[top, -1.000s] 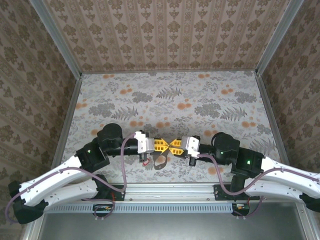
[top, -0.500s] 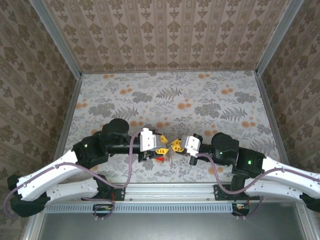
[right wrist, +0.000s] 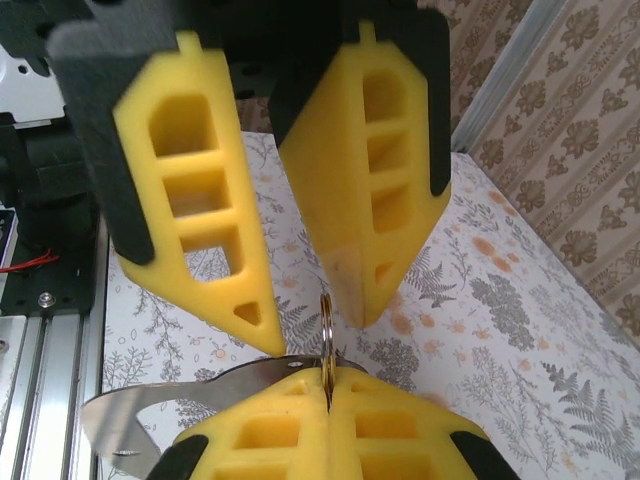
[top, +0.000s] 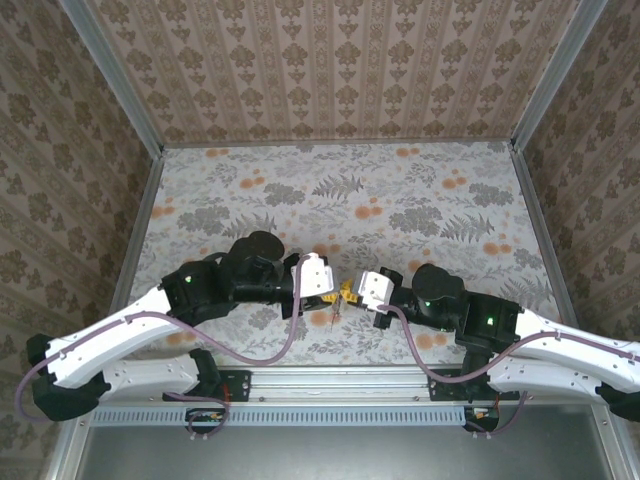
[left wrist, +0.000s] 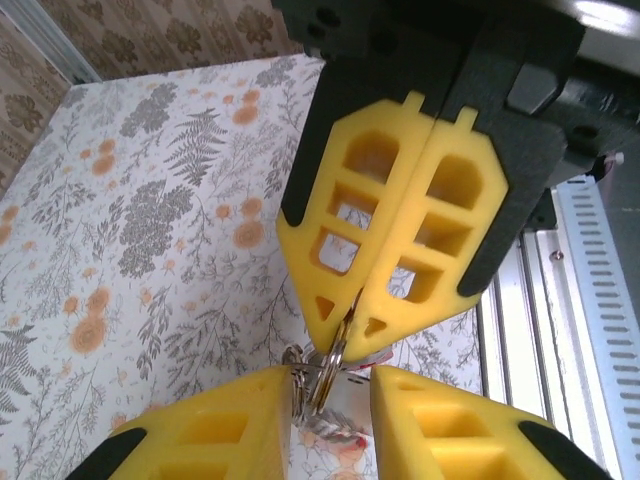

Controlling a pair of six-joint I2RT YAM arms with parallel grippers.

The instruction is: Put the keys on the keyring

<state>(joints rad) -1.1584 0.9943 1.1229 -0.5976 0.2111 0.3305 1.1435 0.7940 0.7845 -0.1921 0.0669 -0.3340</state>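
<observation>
Threading step. Your right hand (right wrist: 326, 392) is clamped on a thin metal ring (right wrist: 326, 320); your left hand (left wrist: 332, 390), slightly parted, flanks it. Next, you need fine alignment.

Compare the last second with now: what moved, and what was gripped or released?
The left arm swung right, toward the right arm. The left hand opened, and its fingers now stand apart on either side of the thin ring. The right arm edged slightly left. The right hand closed on the ring, and the hands still meet tip to tip.
</observation>
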